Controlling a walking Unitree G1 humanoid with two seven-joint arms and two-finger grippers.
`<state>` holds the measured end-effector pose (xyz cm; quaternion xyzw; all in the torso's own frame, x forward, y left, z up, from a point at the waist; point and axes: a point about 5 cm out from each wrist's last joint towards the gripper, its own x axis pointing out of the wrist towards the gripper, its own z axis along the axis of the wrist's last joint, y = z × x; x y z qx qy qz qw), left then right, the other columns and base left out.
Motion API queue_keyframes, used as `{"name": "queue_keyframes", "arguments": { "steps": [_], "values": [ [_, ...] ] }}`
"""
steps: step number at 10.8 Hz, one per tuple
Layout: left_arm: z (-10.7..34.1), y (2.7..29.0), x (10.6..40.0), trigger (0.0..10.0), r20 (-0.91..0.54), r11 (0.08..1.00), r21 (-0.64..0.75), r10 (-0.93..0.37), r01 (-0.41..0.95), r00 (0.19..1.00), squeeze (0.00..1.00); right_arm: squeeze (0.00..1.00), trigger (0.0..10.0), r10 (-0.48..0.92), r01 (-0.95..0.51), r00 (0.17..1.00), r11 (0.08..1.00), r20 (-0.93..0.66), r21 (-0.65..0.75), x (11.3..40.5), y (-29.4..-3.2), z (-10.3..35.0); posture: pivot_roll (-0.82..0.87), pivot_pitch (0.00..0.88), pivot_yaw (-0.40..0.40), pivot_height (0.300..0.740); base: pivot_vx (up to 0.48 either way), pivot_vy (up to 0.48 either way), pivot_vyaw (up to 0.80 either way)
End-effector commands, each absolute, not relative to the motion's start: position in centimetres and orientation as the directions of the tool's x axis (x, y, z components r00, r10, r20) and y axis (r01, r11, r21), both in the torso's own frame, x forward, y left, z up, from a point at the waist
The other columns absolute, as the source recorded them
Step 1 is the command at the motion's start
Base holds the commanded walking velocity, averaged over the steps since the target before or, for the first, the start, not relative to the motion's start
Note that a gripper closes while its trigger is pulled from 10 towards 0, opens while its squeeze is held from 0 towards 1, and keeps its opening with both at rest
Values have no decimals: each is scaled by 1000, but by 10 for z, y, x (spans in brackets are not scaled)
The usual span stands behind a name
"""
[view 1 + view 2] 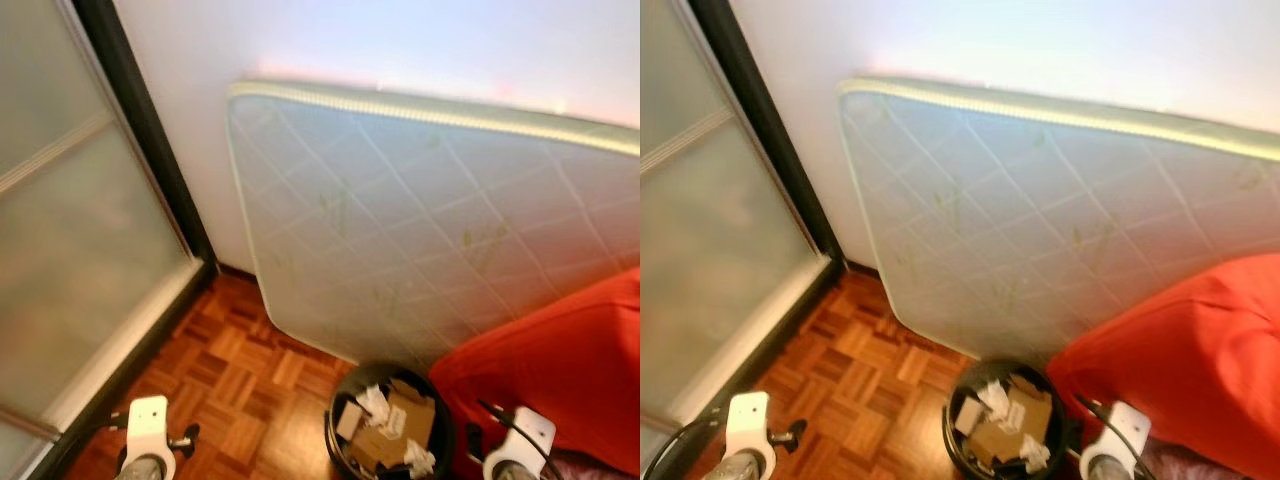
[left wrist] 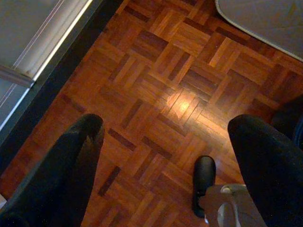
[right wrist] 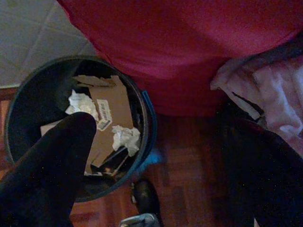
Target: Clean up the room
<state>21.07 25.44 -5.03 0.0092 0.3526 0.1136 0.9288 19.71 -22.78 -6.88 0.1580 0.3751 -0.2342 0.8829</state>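
Observation:
A black round waste bin (image 1: 388, 425) stands on the parquet floor at the foot of a leaning mattress, holding brown cardboard (image 3: 111, 120) and crumpled white paper (image 3: 127, 138). My right gripper (image 3: 156, 142) hangs open beside and above the bin, one finger (image 3: 52, 165) over its rim, nothing between the fingers. My left gripper (image 2: 165, 146) is open over bare parquet with nothing in it. Both white wrists (image 1: 148, 425) (image 1: 518, 440) show at the bottom of the eye views.
A pale quilted mattress (image 1: 420, 220) leans on the white wall. A red cushion or bag (image 1: 560, 370) sits right of the bin, with pink-and-white cloth (image 3: 270, 94) beside it. A frosted sliding door (image 1: 70, 250) in a dark frame stands on the left.

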Motion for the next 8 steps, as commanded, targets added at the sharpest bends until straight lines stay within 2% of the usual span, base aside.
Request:
{"name": "queue_keyframes", "arguments": {
  "steps": [1,5,8],
  "values": [
    [-54,252,207,10000,-680,976,100,207,-191,703,0,0,10000,-297,540,609,834,-735,110,195,-229,-70,191,0,32,740,0,0,0],
    [-59,214,217,10000,-685,981,14,149,-192,713,0,0,10000,-255,423,667,903,-701,73,201,-240,-62,151,0,-73,740,0,0,0],
    [-61,191,220,10000,-693,993,-4,79,-114,716,0,0,10000,-271,431,668,900,-693,63,197,-248,-62,140,0,-83,740,0,0,0]
  ]
}}
